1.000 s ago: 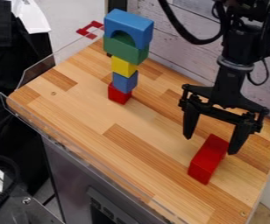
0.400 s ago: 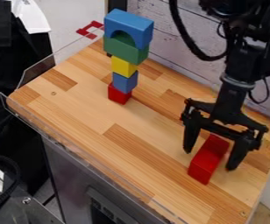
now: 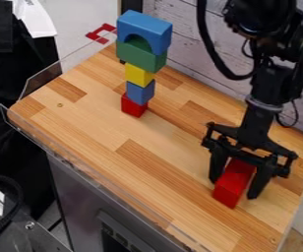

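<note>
Straddling a red rectangular block (image 3: 233, 183), the black gripper (image 3: 233, 191) hangs over the near right part of the wooden tabletop (image 3: 88, 123). Its 2 fingers stand on opposite long sides of the block, not yet closed on it; that narrow width suits the spread better than the block's length would. The block lies flat on the wood, so the tabletop appears to bear its weight, while the 2 fingers do not yet clamp it.

Well apart, a tower of 5 pieces stands on the same surface. A red cube (image 3: 134, 105) is the foot, with a blue cube (image 3: 140, 92), a yellow cube (image 3: 139, 75) and a wider green block (image 3: 138, 55) above it. A blue arch (image 3: 144, 28) caps the stack, its legs down on the green block, whose width gives both legs support. That top-heavy order probably leaves the tower easy to upset.
</note>
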### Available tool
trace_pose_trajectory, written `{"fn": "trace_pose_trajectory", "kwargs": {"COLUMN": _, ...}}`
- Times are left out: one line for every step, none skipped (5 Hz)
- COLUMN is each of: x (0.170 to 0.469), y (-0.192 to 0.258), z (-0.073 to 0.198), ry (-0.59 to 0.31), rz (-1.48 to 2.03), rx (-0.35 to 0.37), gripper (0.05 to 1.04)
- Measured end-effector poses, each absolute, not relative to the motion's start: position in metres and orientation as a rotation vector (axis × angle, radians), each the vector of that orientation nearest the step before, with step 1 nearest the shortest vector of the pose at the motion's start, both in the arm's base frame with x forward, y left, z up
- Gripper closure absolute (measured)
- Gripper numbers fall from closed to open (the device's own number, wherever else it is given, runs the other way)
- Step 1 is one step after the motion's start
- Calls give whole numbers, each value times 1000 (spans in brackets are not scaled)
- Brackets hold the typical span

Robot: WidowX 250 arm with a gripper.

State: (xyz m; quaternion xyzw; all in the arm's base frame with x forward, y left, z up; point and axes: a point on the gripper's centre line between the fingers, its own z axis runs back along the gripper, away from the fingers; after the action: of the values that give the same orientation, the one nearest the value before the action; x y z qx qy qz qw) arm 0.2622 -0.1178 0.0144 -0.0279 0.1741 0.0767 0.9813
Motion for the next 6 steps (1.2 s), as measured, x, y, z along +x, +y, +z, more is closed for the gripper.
{"fn": "trace_pose_trajectory", "kwargs": {"x": 264, "y": -118, "z": 14, "ry": 337, "rz": 164, "rx": -64, "gripper": 502}}
{"fn": "trace_pose_trajectory", "kwargs": {"x": 264, "y": -115, "z": 15, "ry": 346, "rz": 167, "rx": -45, "gripper": 502}}
{"fn": "trace_pose_trajectory", "kwargs": {"x": 284, "y": -113, "z": 57, "ry": 229, "rz": 185, "rx": -25, "gripper": 502}}
{"fn": "trace_pose_trajectory", "kwargs": {"x": 296, "y": -99, "z": 116, "ry": 57, "rz": 293, "rx": -69, "gripper": 502}}
{"fn": "trace_pose_trajectory", "kwargs": {"x": 306, "y": -72, "z": 146, "ry": -24, "rz": 439, "rx": -106, "gripper": 502}}
{"fn": "trace_pose_trajectory", "kwargs": {"x": 312, "y": -51, "z": 172, "ry": -127, "rz": 595, "rx": -213, "gripper": 502}}
